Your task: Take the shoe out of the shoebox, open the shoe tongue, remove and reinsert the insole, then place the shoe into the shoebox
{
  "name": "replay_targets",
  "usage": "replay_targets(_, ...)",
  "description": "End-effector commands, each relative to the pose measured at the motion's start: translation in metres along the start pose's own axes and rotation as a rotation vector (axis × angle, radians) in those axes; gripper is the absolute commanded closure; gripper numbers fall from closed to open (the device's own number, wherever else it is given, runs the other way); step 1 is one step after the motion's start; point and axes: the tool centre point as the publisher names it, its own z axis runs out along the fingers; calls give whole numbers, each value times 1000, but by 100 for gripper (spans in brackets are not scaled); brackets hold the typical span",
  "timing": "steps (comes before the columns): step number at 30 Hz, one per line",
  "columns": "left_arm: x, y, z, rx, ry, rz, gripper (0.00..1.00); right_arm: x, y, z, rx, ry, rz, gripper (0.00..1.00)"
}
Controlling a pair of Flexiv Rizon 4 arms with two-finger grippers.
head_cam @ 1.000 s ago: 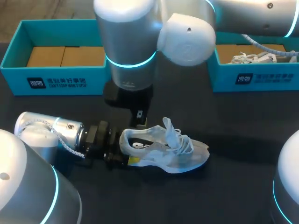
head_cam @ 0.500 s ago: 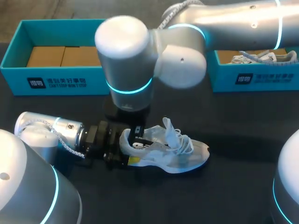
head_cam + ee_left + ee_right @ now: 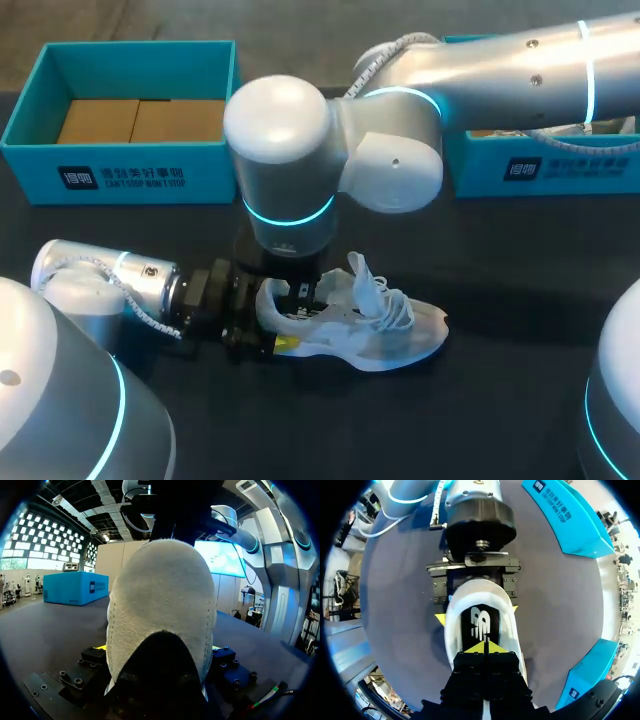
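White sneaker (image 3: 360, 325) lying on table (image 3: 520, 400), outside both boxes, toe pointing toward robot's right. Left gripper (image 3: 266, 320) clamping heel from both sides, likely bracing shoe for insole work. Right gripper (image 3: 484, 649) hanging in shoe mouth, yellow tips pressed together at insole (image 3: 479, 622); whether catching its edge, cannot tell. Collar walls crowding fingers, laces (image 3: 385, 295) just ahead. Left teal shoebox (image 3: 130, 178) and right teal shoebox (image 3: 560, 168) sitting well apart behind, leaving lifting room.
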Motion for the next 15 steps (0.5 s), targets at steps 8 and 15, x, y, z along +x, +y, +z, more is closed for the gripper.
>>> replay_targets(8,-4,5,1,-3,0,-1,100,-4,-6,29,-19,6,13,100)
replay_targets(15,-4,5,1,-3,0,-1,100,0,-18,26,-1,-36,50,100)
